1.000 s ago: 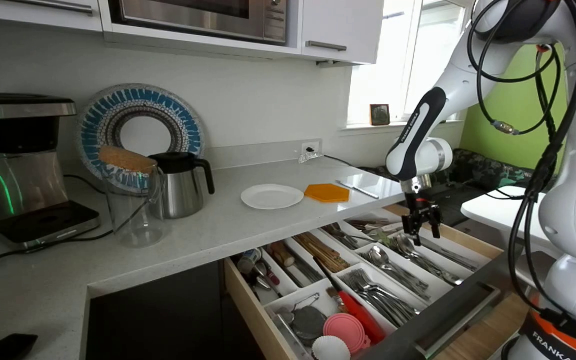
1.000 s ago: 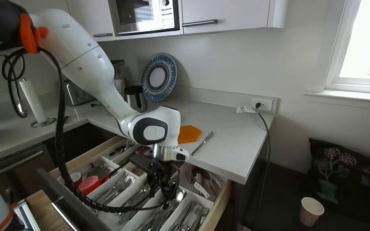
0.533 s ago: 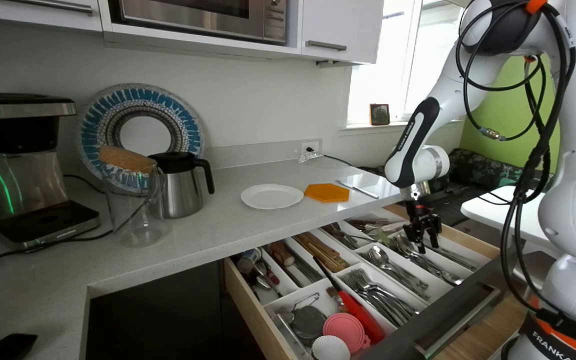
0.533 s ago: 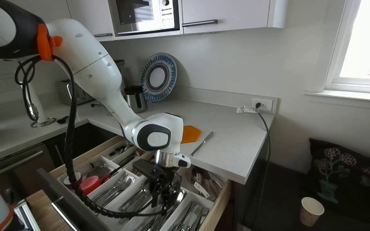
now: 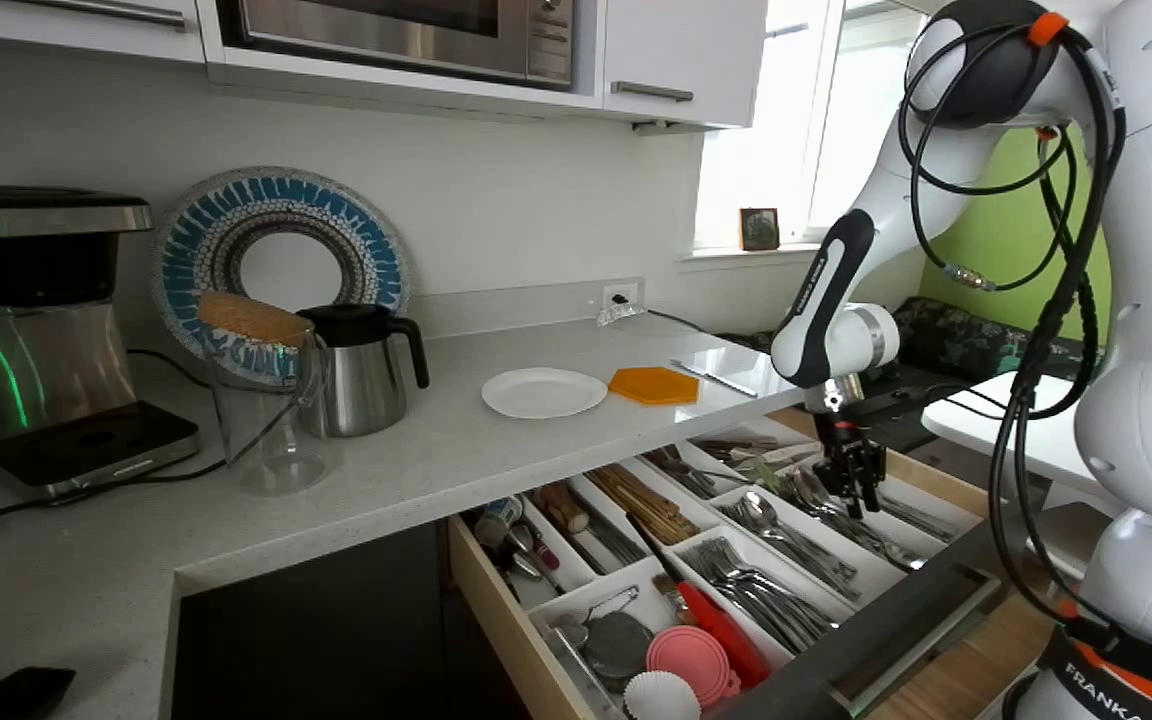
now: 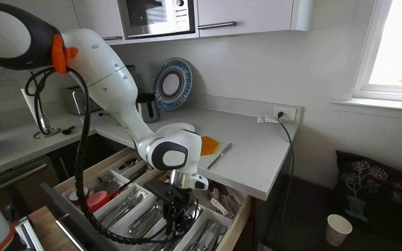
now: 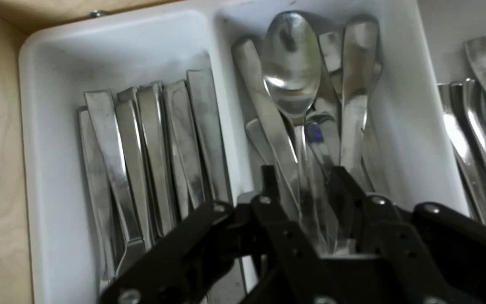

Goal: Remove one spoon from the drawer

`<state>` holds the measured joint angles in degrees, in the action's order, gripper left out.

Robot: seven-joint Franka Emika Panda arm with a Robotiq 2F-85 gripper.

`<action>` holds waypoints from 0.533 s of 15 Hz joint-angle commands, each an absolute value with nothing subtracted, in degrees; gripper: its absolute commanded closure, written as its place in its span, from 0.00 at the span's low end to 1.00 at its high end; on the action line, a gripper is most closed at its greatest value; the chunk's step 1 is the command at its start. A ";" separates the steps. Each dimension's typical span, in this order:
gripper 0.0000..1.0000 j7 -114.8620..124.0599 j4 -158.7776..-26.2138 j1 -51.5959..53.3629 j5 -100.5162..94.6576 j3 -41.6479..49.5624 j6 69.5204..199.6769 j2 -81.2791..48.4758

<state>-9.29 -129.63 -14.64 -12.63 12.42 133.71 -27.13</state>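
Appearing between parted jaws in wrist view alone: spoon handle.

The jaws of the gripper stand apart, with a spoon seen in the gap. White walls limit the room on both sides; other cutlery lies close. The drawer is reachable from above; at its rear the countertop blocks.

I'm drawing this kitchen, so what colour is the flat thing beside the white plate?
The flat thing is orange, and shows best in an exterior view.
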 commanded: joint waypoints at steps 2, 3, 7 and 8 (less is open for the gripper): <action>0.69 -9.40 -128.21 -15.28 -11.83 12.42 133.64 -29.41; 0.66 -9.52 -127.97 -15.40 -11.63 12.30 133.44 -29.67; 0.59 -9.96 -127.30 -15.53 -11.12 11.84 132.87 -30.41; 0.57 -9.91 -127.09 -15.52 -10.99 11.74 132.76 -30.64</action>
